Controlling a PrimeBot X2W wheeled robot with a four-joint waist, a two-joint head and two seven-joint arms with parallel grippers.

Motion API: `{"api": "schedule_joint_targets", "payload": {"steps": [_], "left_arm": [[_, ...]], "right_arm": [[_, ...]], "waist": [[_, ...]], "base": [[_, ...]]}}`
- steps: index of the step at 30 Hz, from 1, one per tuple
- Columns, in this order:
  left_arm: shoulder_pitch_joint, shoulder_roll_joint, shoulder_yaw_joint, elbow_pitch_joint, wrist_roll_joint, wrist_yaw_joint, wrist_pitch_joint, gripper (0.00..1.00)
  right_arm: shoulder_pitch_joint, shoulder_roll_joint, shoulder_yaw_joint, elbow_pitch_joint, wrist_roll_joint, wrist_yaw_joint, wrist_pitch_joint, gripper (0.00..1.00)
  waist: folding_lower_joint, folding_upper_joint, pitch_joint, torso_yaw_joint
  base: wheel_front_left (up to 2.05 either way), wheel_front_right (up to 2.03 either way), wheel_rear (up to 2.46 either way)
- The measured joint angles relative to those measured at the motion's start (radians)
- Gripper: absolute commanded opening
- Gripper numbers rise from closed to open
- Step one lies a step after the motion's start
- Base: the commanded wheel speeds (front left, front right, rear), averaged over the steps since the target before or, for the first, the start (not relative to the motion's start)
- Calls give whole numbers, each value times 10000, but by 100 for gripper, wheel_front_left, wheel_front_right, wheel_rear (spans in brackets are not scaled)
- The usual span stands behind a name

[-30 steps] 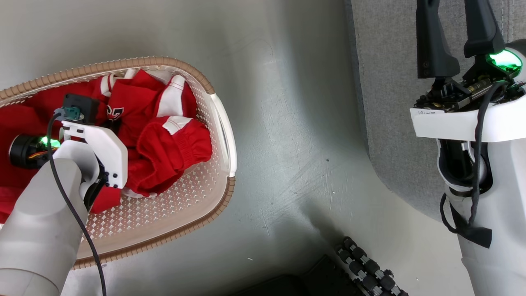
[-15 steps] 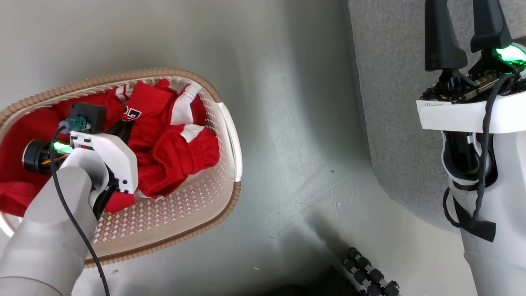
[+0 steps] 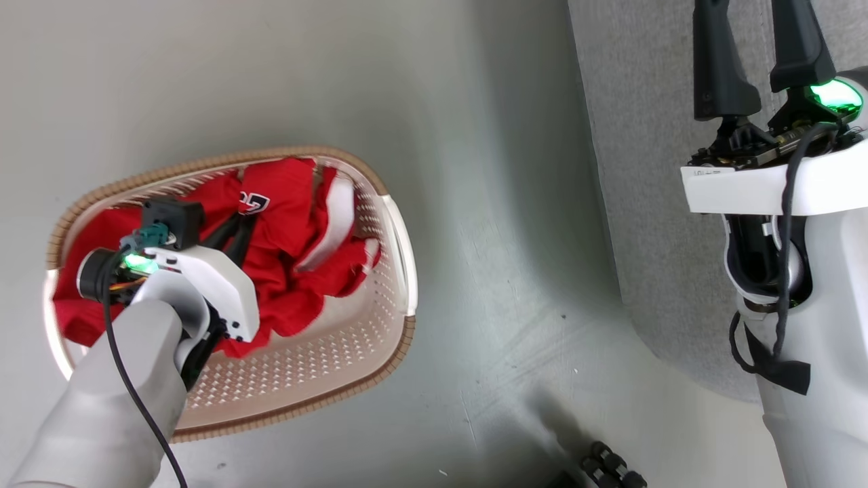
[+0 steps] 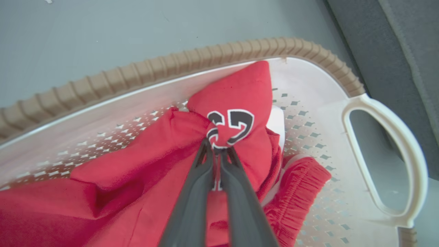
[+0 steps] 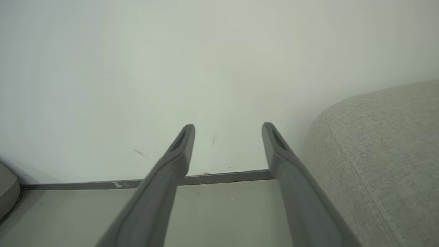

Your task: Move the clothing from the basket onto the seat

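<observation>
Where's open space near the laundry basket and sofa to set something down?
Bare floor lies between the basket and the sofa. Inside the basket, the perforated bottom by its handle is free. Crowded: the rest of the basket, where the left hand pinches the red clothing.

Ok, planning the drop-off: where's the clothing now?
In the head view, the clothing lies inside the basket at left, pinched by the left gripper, with the seat off right.

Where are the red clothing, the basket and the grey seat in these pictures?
clothing [image 4: 236, 89]: left wrist view, on the raised red fold above the lettering.
basket [image 4: 205, 61]: left wrist view, on its brown ribbed rim.
seat [image 3: 644, 169]: head view, on the bare grey upholstery.
</observation>
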Motion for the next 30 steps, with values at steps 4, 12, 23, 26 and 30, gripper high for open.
{"api": "schedule_joint_targets", "payload": {"steps": [4, 12, 23, 26, 30], "left_arm": [[240, -25, -125, -295, -303, 0, -244, 0], [773, 6, -282, -899, -731, 0, -581, 0], [1290, 222, -368, -1762, -1160, 0, -817, 0], [1461, 221, -410, -2100, -1243, 0, -894, 0], [1751, 245, -431, -2598, -1337, 0, -903, 0]], "right_arm": [[2, 0, 27, 211, -213, 0, -2, 100], [18, -4, 31, 533, -439, 0, -2, 100], [168, -8, 33, 953, -663, 0, -2, 100], [384, -10, 29, 1104, -669, 0, -2, 100], [599, -12, -23, 1254, -853, 0, 0, 100]], "waist": [[0, 0, -373, 153], [0, 0, -1151, 498], [0, 0, -2182, 957], [0, 0, -2499, 1088], [0, 0, -3037, 1294]], "base": [[0, 0, 0], [0, 0, 0], [0, 0, 0], [0, 0, 0], [0, 0, 0]]}}
